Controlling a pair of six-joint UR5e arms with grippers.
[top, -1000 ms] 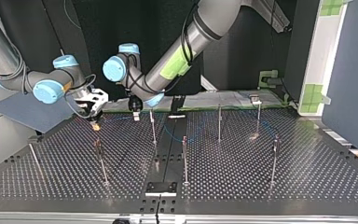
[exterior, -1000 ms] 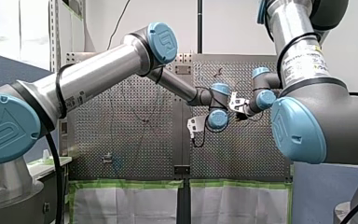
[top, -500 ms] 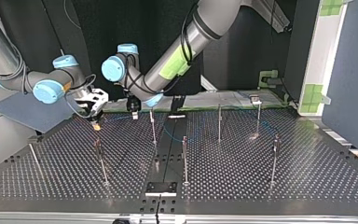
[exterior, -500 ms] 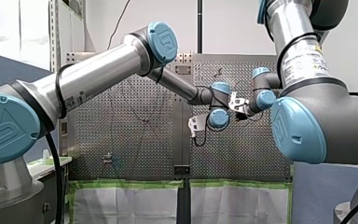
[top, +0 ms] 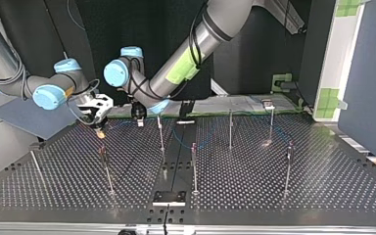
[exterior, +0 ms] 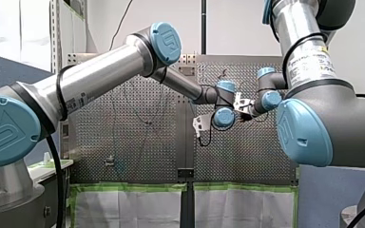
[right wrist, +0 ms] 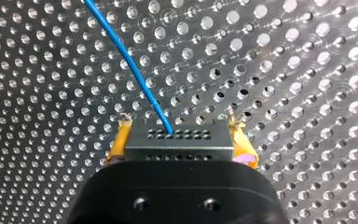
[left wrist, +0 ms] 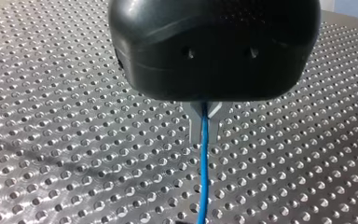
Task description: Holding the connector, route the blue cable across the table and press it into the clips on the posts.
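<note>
Right gripper (right wrist: 179,134) clamps the connector (right wrist: 177,144), left gripper (left wrist: 205,119) apparently pinches the blue cable (left wrist: 203,172) by the table's (top: 274,186) arm-side edge: routing; next, seat it atop the adjacent post (top: 161,134).

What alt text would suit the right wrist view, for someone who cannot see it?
Jaws with yellow pads are shut on a grey connector dotted with small holes, seen from just behind. A thin blue cable leaves the connector and runs away over the perforated metal table.
</note>
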